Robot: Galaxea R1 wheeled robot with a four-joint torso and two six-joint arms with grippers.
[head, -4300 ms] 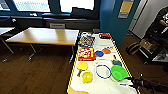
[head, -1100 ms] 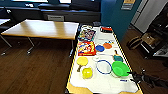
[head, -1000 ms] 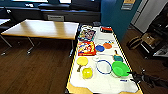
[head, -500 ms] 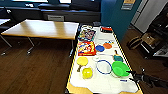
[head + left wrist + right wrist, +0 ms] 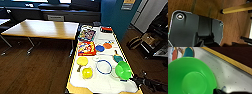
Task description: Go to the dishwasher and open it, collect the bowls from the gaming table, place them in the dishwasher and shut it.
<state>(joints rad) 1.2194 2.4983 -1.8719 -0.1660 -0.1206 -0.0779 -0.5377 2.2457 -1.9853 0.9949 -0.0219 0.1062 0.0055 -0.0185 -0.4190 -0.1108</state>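
The gaming table point(image 5: 105, 83), with a white top and yellow edge trim, runs away from me. The wide green bowl point(image 5: 123, 70) stands near its right edge, and the smaller yellow bowl point(image 5: 87, 72) sits toward the left. My right gripper point(image 5: 136, 80) reaches in from the lower right, at the green bowl's near rim. In the right wrist view the green bowl point(image 5: 191, 77) looms large on the white top point(image 5: 230, 73), and a dark part of the gripper point(image 5: 218, 91) touches its rim. The dishwasher is out of view.
A thin blue ring point(image 5: 104, 66), a yellow paddle point(image 5: 82, 61), a teal paddle point(image 5: 117, 58), coloured discs and game boxes point(image 5: 86, 48) lie on the gaming table. A light-wood table point(image 5: 42, 28) stands to the left, over wood floor point(image 5: 37, 70). A bag point(image 5: 135, 42) sits on the floor at right.
Since the oldest frame the camera has come closer to the gaming table. Over the last second the view and the right arm have hardly shifted.
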